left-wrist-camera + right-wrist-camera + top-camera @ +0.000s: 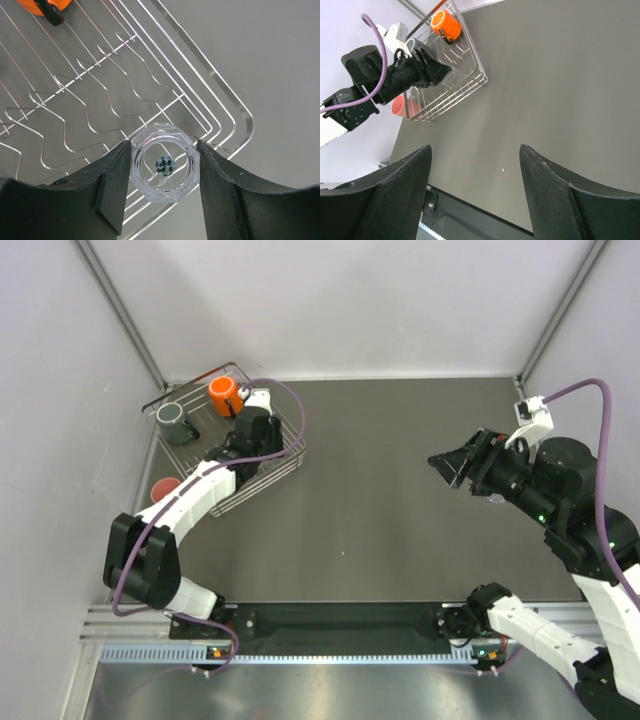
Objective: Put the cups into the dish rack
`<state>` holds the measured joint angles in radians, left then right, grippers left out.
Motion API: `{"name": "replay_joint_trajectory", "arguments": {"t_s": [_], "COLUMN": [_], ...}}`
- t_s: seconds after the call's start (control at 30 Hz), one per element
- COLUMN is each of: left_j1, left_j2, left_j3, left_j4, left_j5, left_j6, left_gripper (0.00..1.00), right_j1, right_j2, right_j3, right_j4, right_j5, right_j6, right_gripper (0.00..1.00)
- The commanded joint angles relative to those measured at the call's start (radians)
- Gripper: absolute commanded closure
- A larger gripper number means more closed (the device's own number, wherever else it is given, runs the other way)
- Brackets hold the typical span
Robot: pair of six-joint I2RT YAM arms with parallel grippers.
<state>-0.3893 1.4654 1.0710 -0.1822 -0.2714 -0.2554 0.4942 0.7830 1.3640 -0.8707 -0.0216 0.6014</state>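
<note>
The silver wire dish rack point(290, 455) sits at the table's far left and also shows in the left wrist view point(150, 55) and the right wrist view point(470, 82). The orange mug point(222, 395) and the dark grey cup point(172, 421) stand inside it. My left gripper point(258, 452) is shut on a clear tumbler point(165, 167) and holds it over the rack near its rounded corner. The fingers point(112, 185) press its sides. My right gripper point(475, 190) is open and empty, raised above the table at the right point(450, 465). A second clear tumbler is partly in view beneath it.
A coral cup point(164, 488) stands on the table just outside the rack's left edge, beside my left arm; it also shows in the right wrist view point(399, 106). White walls close in the left, back and right. A black rail point(340, 620) runs along the near edge.
</note>
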Motion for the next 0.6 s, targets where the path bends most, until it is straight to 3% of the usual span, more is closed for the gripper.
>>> {"name": "replay_joint_trajectory", "arguments": {"t_s": [0.0,0.57], "left_j1": [0.018,0.059], "left_j2": [0.015,0.107], "left_j3": [-0.003,0.0], "left_j4": [0.082,0.092], "left_j5": [0.041,0.242], "left_j6": [0.062,0.119], "left_gripper": [1.0,1.0], "right_j1": [0.0,0.0], "right_j2": [-0.01,0.012], "right_j3": [0.03,0.057], "right_j4": [-0.014,-0.042], "right_j5": [0.017,0.018], "right_j6": [-0.029,-0.041], "right_gripper": [0.29,0.29]}}
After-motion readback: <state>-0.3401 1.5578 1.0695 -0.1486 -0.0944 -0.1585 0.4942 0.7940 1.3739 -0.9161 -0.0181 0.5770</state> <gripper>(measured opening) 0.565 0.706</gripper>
